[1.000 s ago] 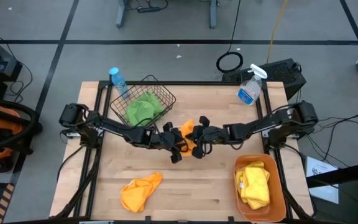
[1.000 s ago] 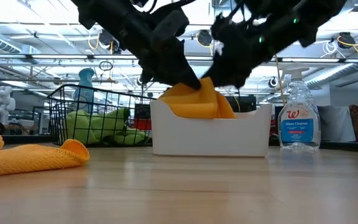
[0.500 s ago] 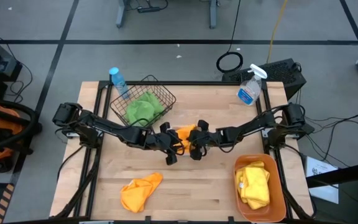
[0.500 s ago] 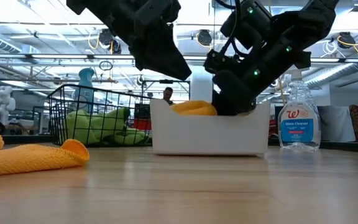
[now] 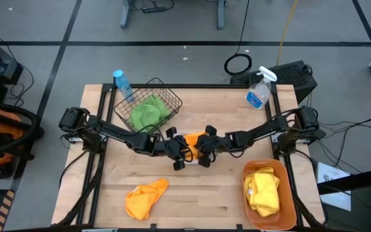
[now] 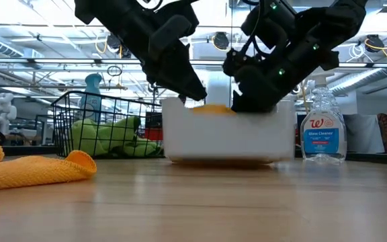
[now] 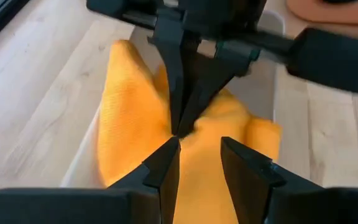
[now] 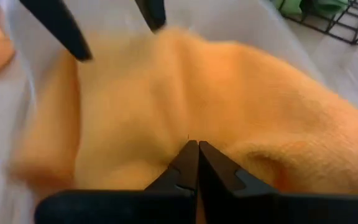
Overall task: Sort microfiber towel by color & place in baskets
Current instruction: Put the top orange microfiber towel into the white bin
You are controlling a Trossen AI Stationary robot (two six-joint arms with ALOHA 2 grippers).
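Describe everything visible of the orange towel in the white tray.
The orange towel is soft, nubby cloth, crumpled in folds inside the white tray at mid-table. Only its top peeks above the tray wall in the low view. The right end effector, closed, presses into it; the left end effector, open, hovers right above it.

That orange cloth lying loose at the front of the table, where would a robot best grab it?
Probably from straight above, at the raised bunched end of the orange cloth. It lies crumpled on the table, so the tall folds there give fingers something to pinch; the thin tail lies flatter.
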